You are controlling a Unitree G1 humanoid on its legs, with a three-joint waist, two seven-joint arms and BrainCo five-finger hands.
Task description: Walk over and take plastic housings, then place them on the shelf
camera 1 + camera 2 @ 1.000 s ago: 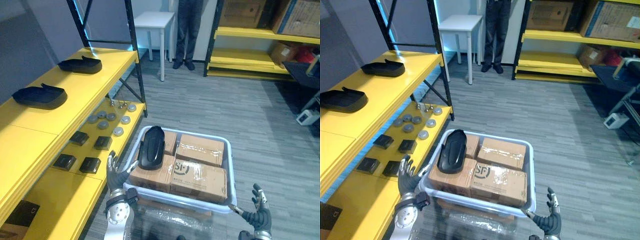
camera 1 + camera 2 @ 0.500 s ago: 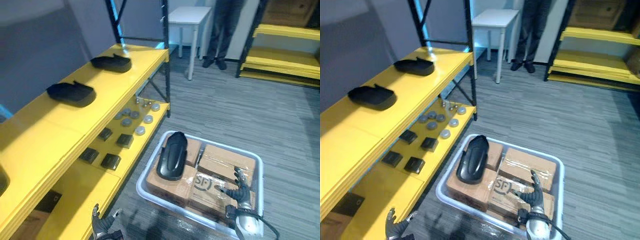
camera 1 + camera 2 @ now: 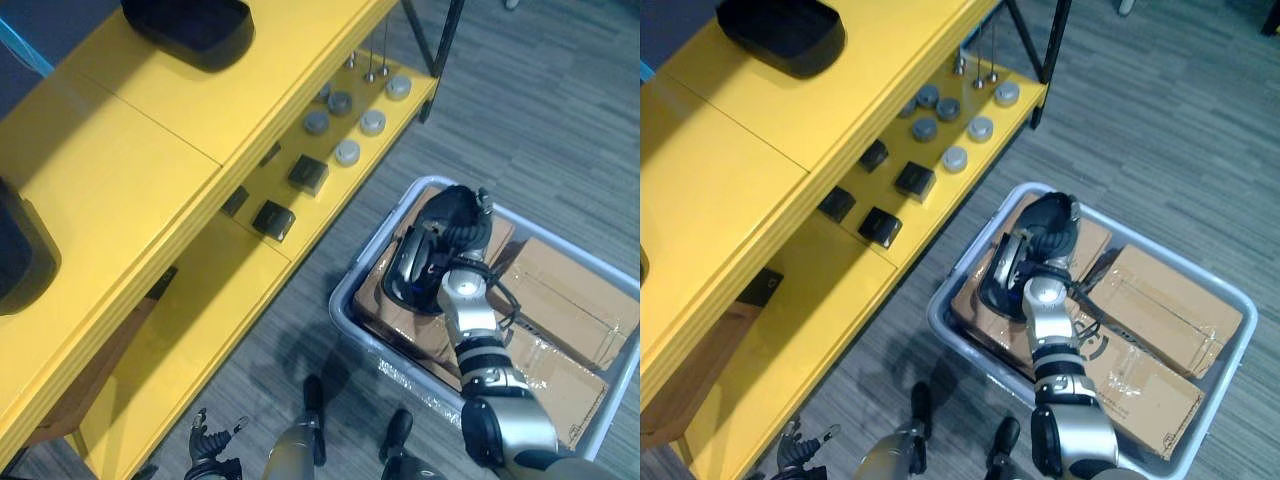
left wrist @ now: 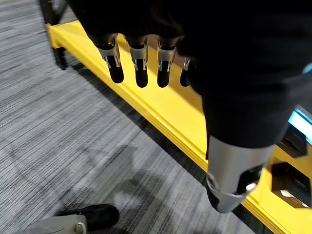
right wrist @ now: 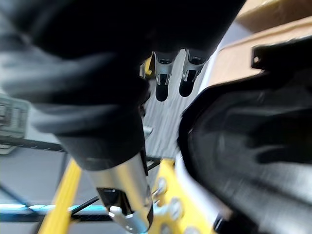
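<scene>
A black plastic housing [image 3: 408, 270] lies on the cardboard boxes at the left end of a grey bin [image 3: 345, 300]. My right hand [image 3: 460, 225] rests over the housing's far end, fingers straight and open; in the right wrist view the housing [image 5: 243, 146] lies right beside the fingers [image 5: 163, 83]. Two more black housings sit on the yellow shelf's upper board, one at the top [image 3: 190, 25] and one at the left edge [image 3: 20, 255]. My left hand [image 3: 205, 455] hangs low and open above the floor, next to the shelf's yellow lower edge [image 4: 161, 112].
The shelf's lower board [image 3: 215, 290] carries small black blocks [image 3: 272, 218] and grey discs [image 3: 345, 152]. Cardboard boxes [image 3: 565, 290] fill the bin. A bare stretch of upper board [image 3: 110, 170] lies between the two shelved housings. Grey plank floor separates shelf and bin.
The camera has tipped down and moved closer. My right hand has gone from above the boxes to the housing in the bin. The left hand has come down low by the shelf.
</scene>
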